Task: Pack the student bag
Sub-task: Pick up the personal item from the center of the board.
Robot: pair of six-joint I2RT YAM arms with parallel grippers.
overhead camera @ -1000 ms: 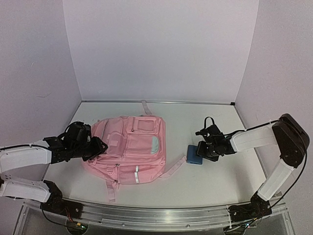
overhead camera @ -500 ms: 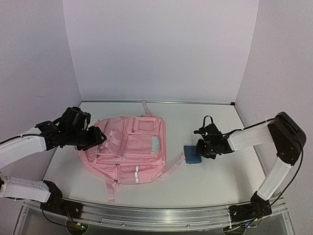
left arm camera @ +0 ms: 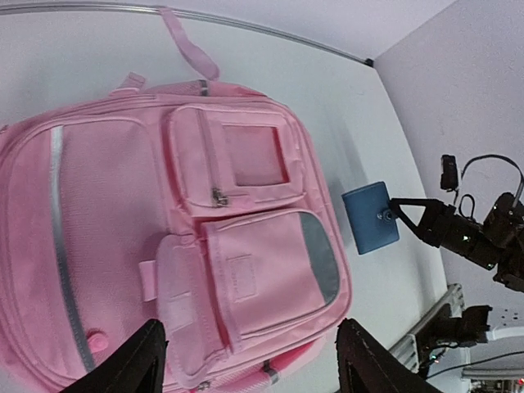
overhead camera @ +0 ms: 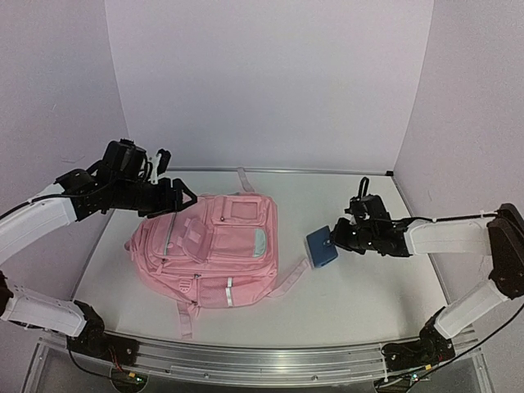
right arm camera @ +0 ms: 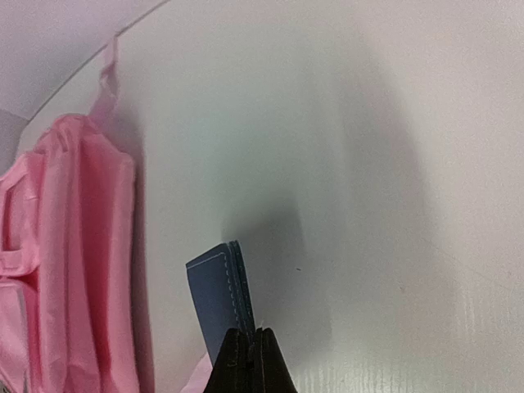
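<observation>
Pointing top-rearward: student bag (overhead camera: 219,252), flat.

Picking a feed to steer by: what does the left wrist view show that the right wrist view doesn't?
Left wrist only: the whole front of the student bag with its zip pockets, the open left gripper over it, and the right arm. Right wrist only: the right gripper seen close, its tips shut on the thin edge of the blue case. Both: bag, case and white table.
</observation>
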